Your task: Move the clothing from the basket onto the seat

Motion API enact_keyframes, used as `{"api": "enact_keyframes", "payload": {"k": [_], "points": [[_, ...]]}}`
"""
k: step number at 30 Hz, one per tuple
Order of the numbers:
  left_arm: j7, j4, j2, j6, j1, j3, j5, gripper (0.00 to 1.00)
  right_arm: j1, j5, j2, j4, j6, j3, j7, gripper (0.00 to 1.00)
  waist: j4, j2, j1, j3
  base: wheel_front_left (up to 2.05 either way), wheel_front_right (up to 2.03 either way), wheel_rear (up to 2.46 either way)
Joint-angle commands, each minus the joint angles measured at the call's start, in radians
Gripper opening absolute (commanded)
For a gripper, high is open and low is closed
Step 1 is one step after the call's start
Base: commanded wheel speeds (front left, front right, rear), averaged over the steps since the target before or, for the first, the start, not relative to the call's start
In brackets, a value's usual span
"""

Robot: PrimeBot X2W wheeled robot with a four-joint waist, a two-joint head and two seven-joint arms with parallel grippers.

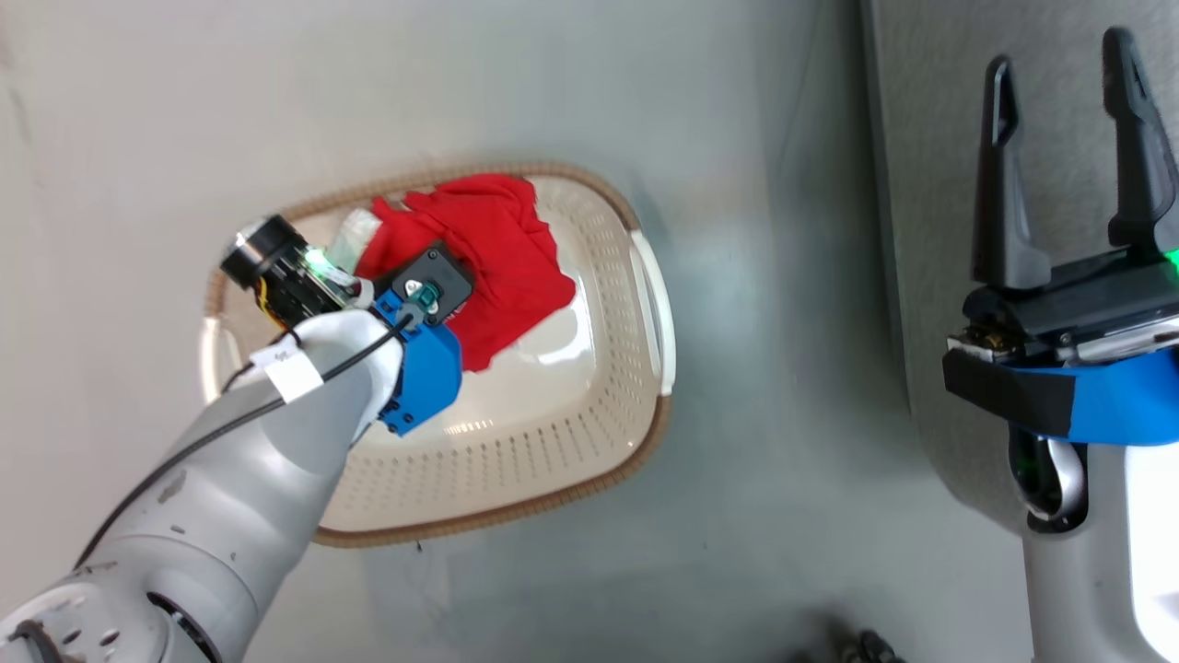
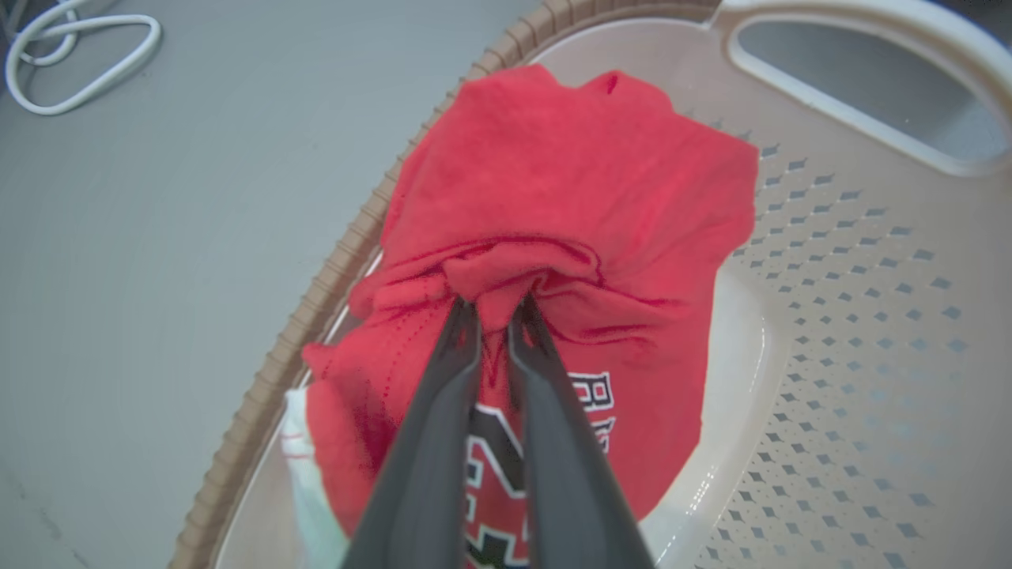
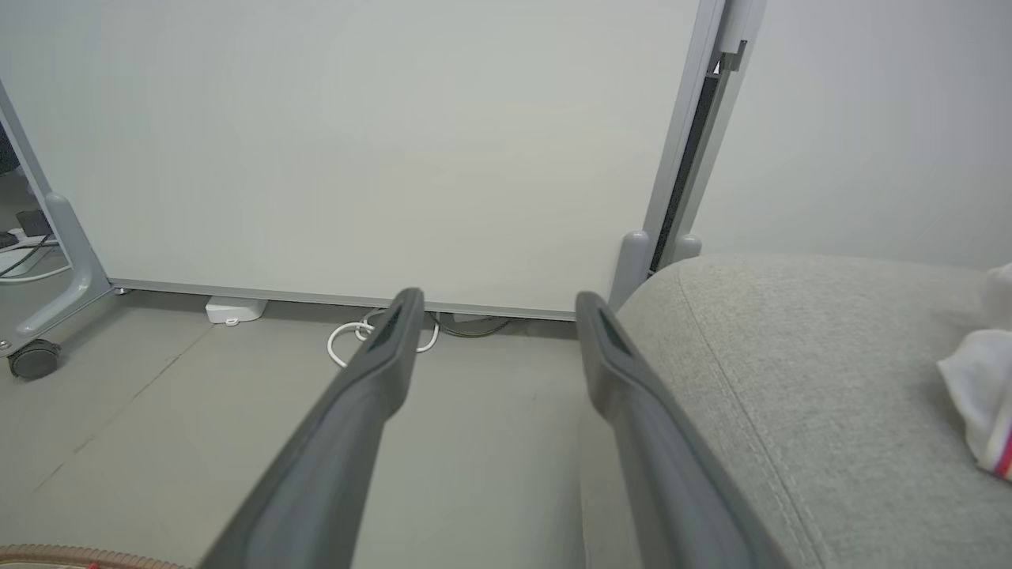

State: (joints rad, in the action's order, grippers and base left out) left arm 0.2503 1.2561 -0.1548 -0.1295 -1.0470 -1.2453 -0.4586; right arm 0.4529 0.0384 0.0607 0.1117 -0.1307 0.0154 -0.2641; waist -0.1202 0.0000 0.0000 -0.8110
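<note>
The left gripper (image 2: 494, 310) has its two dark fingers pressed nearly together, pinching a raised fold of the red jersey (image 2: 569, 182) near its middle. The jersey lies bunched inside the laundry basket (image 2: 854, 316), against the brown woven-look rim (image 2: 332, 269), with its black-and-white lettering showing below the pinch and a strip of pale fabric (image 2: 304, 466) under its lower edge. The basket stands on the grey floor, just beside the sofa seat (image 3: 791, 379). The right gripper (image 1: 1059, 55) hangs spread wide and empty at the seat's edge. A white cloth with a red stripe (image 3: 980, 395) lies on the seat; whether it belongs to the clothing I cannot tell. Judging by this, the grasp looks made, while the lift and carry to the seat remain.
</note>
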Motion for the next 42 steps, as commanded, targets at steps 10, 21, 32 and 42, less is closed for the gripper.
{"api": "enact_keyframes", "payload": {"k": [10,21,32,42], "points": [[0.016,-0.194,-0.031,0.054,0.094,0.107,-0.028,0.00,-0.084,0.012,0.012,-0.067,0.000,0.008,-0.001,1.00,0.063,0.0000,0.0000,0.281,0.00,0.00,0.00],[0.016,-0.471,-0.081,0.115,0.217,0.308,0.015,0.00,-0.168,0.028,0.015,-0.123,0.000,0.023,0.000,1.00,0.080,0.0000,0.0000,0.467,0.00,0.00,0.00],[0.016,-0.687,-0.077,0.114,0.327,0.479,0.082,0.00,-0.236,0.041,0.009,-0.154,0.000,0.022,0.000,1.00,0.085,0.0000,0.0000,0.584,0.00,0.00,0.00],[0.016,-0.800,-0.052,0.068,0.405,0.545,0.109,0.00,-0.297,0.052,0.003,-0.166,0.000,0.016,0.000,1.00,0.102,0.0000,0.0000,0.653,0.00,0.00,0.00]]}}
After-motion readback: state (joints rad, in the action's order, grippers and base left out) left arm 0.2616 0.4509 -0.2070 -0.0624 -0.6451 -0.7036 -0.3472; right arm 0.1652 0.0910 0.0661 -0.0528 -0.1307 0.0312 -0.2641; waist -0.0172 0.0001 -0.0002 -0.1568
